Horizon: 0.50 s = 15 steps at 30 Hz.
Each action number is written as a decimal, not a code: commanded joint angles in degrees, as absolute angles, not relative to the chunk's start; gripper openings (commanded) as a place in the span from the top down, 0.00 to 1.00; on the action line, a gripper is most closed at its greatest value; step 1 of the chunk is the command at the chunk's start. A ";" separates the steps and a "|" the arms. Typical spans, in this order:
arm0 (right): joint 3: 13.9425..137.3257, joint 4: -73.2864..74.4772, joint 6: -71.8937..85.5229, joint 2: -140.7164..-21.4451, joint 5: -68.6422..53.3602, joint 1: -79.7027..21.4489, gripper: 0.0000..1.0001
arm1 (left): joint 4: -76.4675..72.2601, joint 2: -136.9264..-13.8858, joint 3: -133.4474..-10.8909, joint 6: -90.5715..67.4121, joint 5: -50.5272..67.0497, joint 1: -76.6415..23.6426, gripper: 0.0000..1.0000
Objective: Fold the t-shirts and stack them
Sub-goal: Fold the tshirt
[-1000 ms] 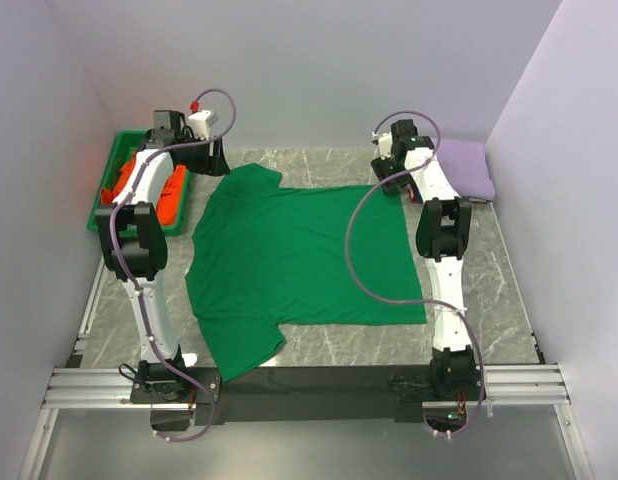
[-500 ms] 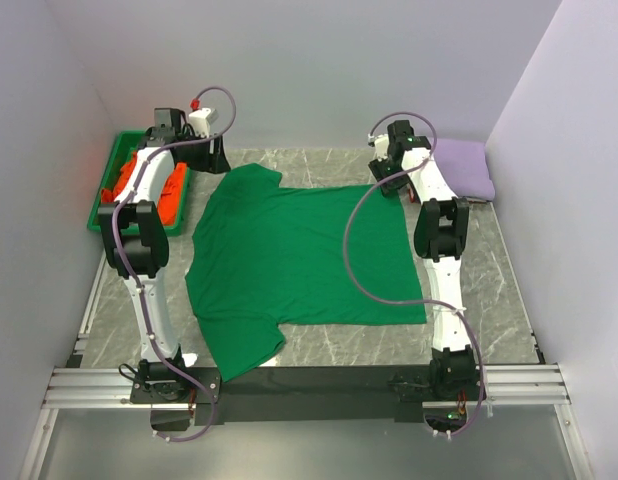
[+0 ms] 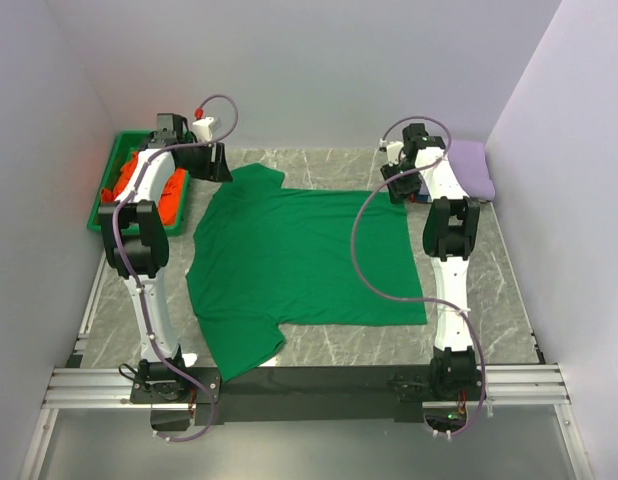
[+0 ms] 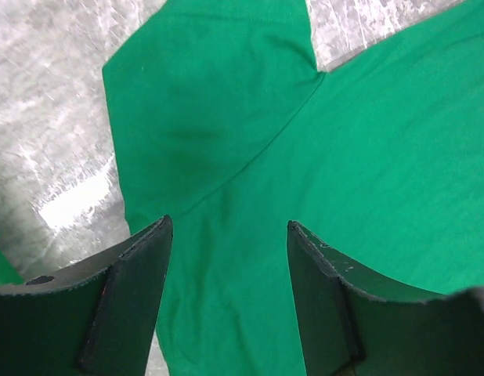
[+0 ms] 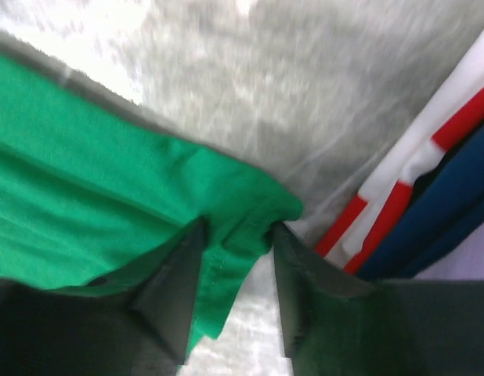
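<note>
While right gripper (image 5: 234, 258) is being closed on far hem corner of green t-shirt (image 3: 299, 260), left gripper (image 4: 226, 290) is being held open above sleeve; first fold is being prepared.

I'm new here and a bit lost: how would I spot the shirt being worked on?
Look at the grey marble table between the two white arms. The green t-shirt lies spread flat at its middle, unlike the orange cloth heaped in the green tray and the folded lavender shirt.

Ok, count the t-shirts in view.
At least 3: a green t-shirt spread flat mid-table, orange cloth in the tray far left, and a lavender folded one far right; more may lie beneath it.
</note>
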<state>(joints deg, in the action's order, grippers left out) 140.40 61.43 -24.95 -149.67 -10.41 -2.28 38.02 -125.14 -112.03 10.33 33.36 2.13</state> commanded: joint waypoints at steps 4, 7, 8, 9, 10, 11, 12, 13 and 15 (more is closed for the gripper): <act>137.90 72.34 -25.66 -152.84 -12.92 -1.14 0.67 | 37.02 -123.22 -110.83 11.51 34.29 2.02 0.35; 137.72 71.98 -25.40 -153.02 -13.18 -1.05 0.84 | 36.03 -126.37 -113.98 11.25 30.26 1.15 0.33; 137.64 71.98 -25.57 -152.93 -13.18 -1.05 0.90 | 37.08 -127.87 -116.08 11.60 29.02 0.45 0.33; 137.38 71.63 -25.58 -152.84 -13.10 -1.14 0.96 | 37.26 -129.36 -120.02 11.95 27.70 0.44 0.33; 137.11 71.46 -25.58 -152.67 -13.01 -1.06 1.00 | 36.83 -131.81 -121.45 12.39 25.51 -1.04 0.33; 136.41 71.19 -25.40 -152.32 -12.83 -1.23 1.00 | 35.09 -132.88 -122.51 12.39 24.27 -2.01 0.32; 136.15 70.50 -25.40 -152.05 -12.40 -1.32 1.00 | 34.02 -133.76 -123.91 12.31 23.56 -2.46 0.32; 135.88 70.23 -25.57 -151.88 -12.22 -1.32 1.00 | 32.88 -135.07 -124.27 12.30 22.86 -2.98 0.32; 134.92 69.18 -25.58 -151.09 -11.61 -1.32 1.00 | 29.20 -136.84 -124.63 12.39 19.52 -4.21 0.31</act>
